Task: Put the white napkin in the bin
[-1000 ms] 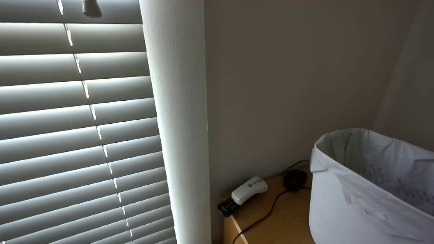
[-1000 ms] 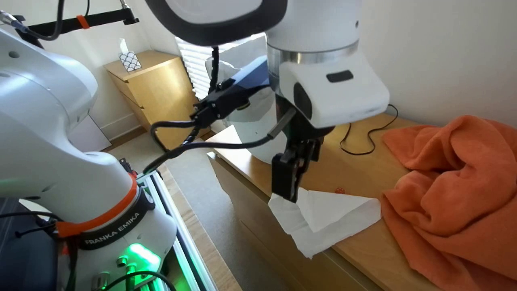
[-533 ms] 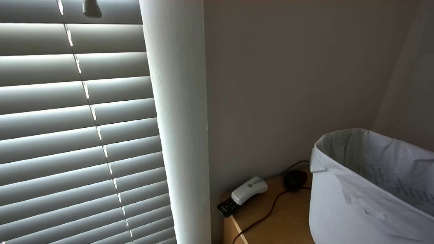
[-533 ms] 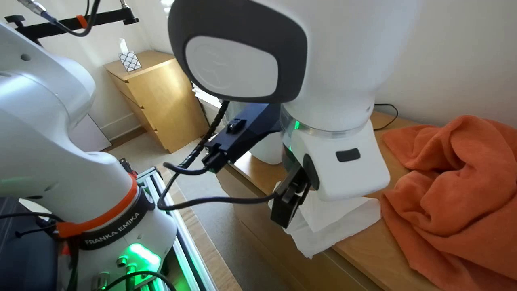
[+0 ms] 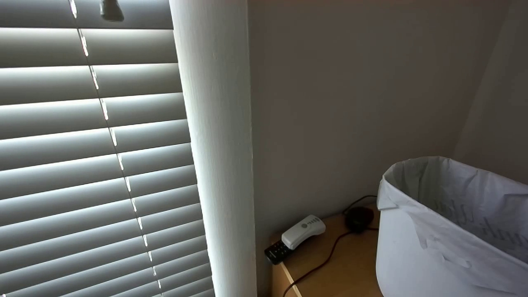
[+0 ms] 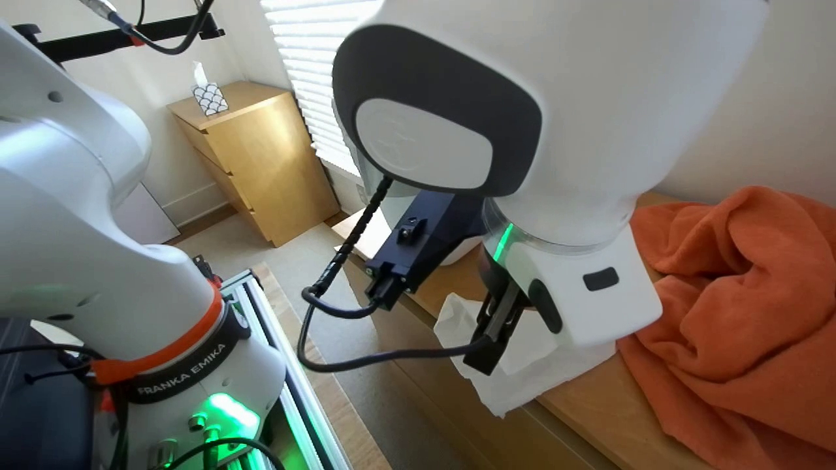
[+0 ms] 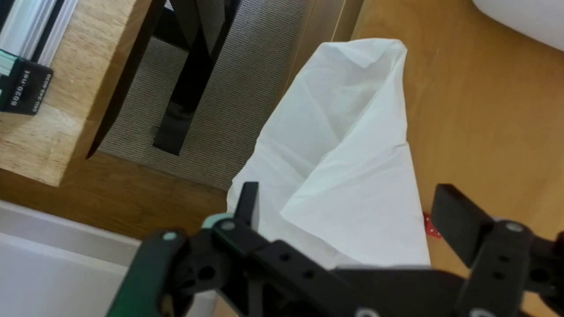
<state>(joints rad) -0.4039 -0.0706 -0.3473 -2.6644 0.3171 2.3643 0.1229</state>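
Both fingers [image 7: 459, 225] wide apart, empty, astride the napkin [image 7: 352, 185]. I should lower straight, then close slowly, bunching it.

daylight glaring through the blinds [image 5: 103, 165] in an exterior view, the wall [image 5: 350, 103] beside them dim, a bright patch on the dresser [image 6: 281, 156], green glow on my base [image 6: 219, 386], my fingers [image 7: 460, 224] softly blurred up close

In an exterior view I see my gripper [image 6: 488, 356] in front of the white napkin [image 6: 526, 382], contact unclear. From there: bin [image 6: 396, 207] at 11 o'clock, mostly hidden by my arm [image 6: 588, 117]; orange cloth [image 6: 738, 281], 3 o'clock; tissue box [image 6: 210, 99] on wooden drawers [image 6: 281, 170], 10 o'clock.
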